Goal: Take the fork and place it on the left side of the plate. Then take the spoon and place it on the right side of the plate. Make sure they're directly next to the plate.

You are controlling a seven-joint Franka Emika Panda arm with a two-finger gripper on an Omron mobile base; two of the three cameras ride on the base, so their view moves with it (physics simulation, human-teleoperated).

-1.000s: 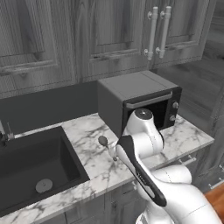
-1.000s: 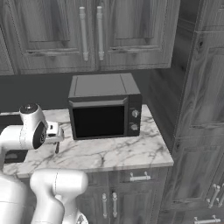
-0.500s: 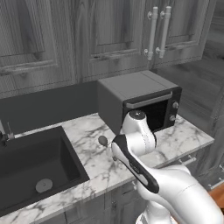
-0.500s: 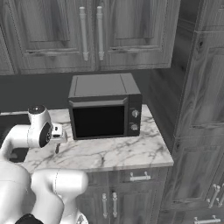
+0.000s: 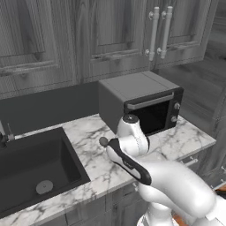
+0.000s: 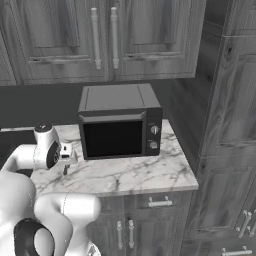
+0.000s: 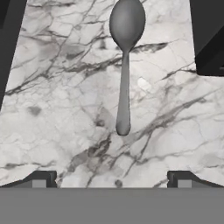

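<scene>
The claw (image 7: 112,179) hangs over the marble counter (image 7: 65,109) with its two dark fingertips (image 7: 41,178) spread wide and nothing between them. In the hand view the spoon (image 7: 124,57) lies flat on the counter just beyond the tips, its handle end nearest the claw and lined up with the gap between them, its oval bowl at the far end. The claw does not touch the spoon; bare marble shows between the tips and the end of the handle.

Taking the spoon as the landmark: in the left base view its bowl (image 5: 103,141) peeps out just left of the white arm (image 5: 132,145), which covers the rest of it. The microwave (image 5: 141,103) stands on the counter to the right of the spoon and a little behind it, door shut, with two round knobs on its right panel. The dark sink (image 5: 31,167) is sunk into the counter to the left of the spoon, with a round drain in its floor, and a strip of marble lies between sink and spoon.

In the right base view the arm's wrist (image 6: 50,152) leans over the counter (image 6: 125,175) just left of the microwave (image 6: 120,125), and a short dark piece of the spoon's handle (image 6: 65,169) shows below the hand. Grey wooden cupboards (image 6: 100,40) hang on the wall above and behind the spoon.
</scene>
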